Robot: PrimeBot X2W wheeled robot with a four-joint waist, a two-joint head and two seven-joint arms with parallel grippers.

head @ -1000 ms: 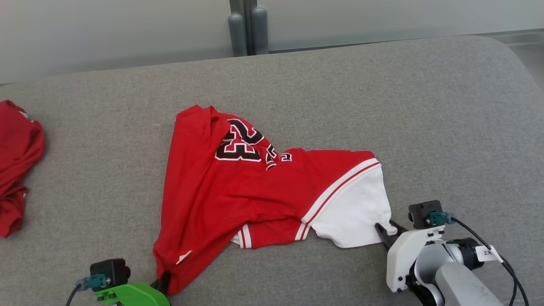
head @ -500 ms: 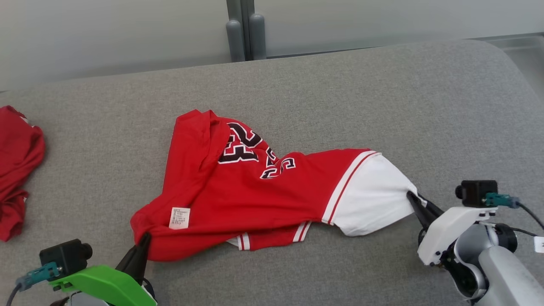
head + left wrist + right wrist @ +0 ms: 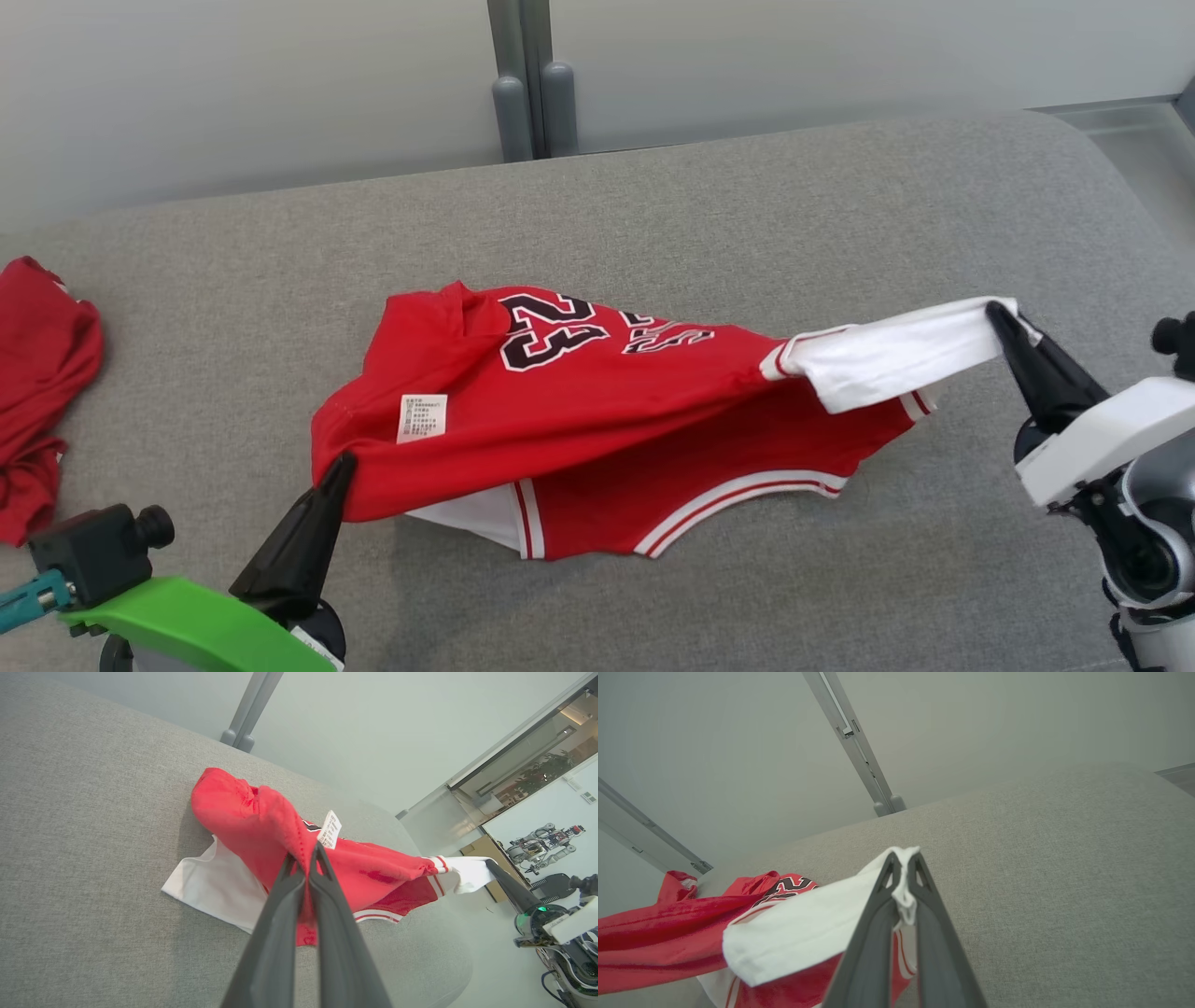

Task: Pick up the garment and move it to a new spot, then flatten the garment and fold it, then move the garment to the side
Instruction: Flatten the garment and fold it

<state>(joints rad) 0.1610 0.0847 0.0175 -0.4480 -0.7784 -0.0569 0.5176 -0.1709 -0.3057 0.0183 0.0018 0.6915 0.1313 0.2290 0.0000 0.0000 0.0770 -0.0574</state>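
The garment (image 3: 597, 411) is a red jersey with white side panels and a black "23", stretched across the grey cushioned surface (image 3: 653, 215). My left gripper (image 3: 341, 464) is shut on its red left corner, beside a white label (image 3: 422, 417); the left wrist view shows the garment (image 3: 261, 826) bunched between the fingers (image 3: 306, 858). My right gripper (image 3: 997, 313) is shut on the white right corner, lifted off the surface; in the right wrist view white cloth of the garment (image 3: 808, 924) is pinched at the tips (image 3: 903, 861). The garment's middle sags and its lower hem rests on the surface.
Another red garment (image 3: 37, 392) lies crumpled at the far left of the surface. A grey post (image 3: 523, 84) stands behind the back edge against a pale wall. The surface's rounded right end (image 3: 1102, 187) drops to the floor.
Both grippers have lifted and pulled apart, raising and stretching the garment between them. The right gripper closed on the white corner. The head camera has tilted a little.
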